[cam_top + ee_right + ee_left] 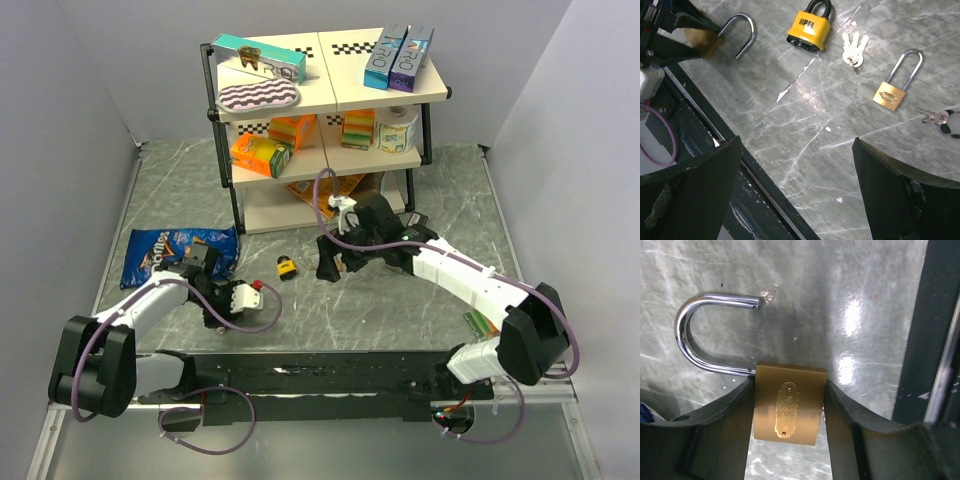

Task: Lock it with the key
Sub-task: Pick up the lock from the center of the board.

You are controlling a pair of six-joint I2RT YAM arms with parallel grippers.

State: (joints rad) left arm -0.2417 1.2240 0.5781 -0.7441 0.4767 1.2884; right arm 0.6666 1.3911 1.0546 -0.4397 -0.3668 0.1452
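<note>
The brass padlock (787, 410) at lower centre has a satin yellow-metal body and a mirror-bright chromed shackle; the surface (850, 285) beneath is smooth, glossy, grey and marble-patterned. The yellow padlock (809, 30) at the top of the right wrist view looks plastic-jacketed; the keys (855, 47) beside it are bright bare metal.

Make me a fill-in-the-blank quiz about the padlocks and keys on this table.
1. The large brass padlock gripped by the left gripper has its shackle ____.
2. The shackle of the yellow padlock is ____ in colour.
3. Between the yellow padlock and the small brass padlock lies a bunch of ____.
4. The right gripper is wide ____ and holds nothing.
Missing words: open; black; keys; open.
</note>
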